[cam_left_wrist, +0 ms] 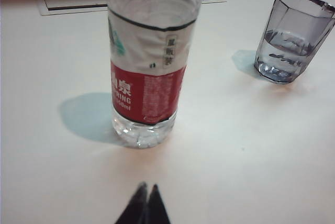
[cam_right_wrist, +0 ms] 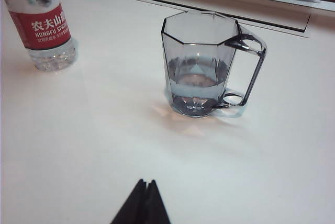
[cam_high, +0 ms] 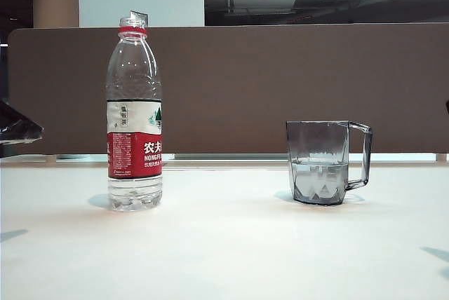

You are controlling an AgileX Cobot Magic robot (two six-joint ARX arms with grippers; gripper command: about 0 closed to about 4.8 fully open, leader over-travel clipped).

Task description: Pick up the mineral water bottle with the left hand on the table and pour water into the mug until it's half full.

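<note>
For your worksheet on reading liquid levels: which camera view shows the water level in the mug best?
The exterior view: the mug is seen side-on, water near half. The right wrist view looks down at it close; the left wrist view shows it off to one side, partly cut off. Both grippers are shut, clear of it.

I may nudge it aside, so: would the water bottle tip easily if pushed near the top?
Probably. The mineral water bottle stands tall on a narrow base, uncapped and seemingly nearly empty, so likely light. Both grippers, left and right, are shut, away from it.

The uncapped clear plastic bottle with a red-and-white label point(cam_high: 134, 114) stands upright; at its 3 o'clock, well apart, the grey faceted mug point(cam_high: 319, 162) is half-filled.
</note>
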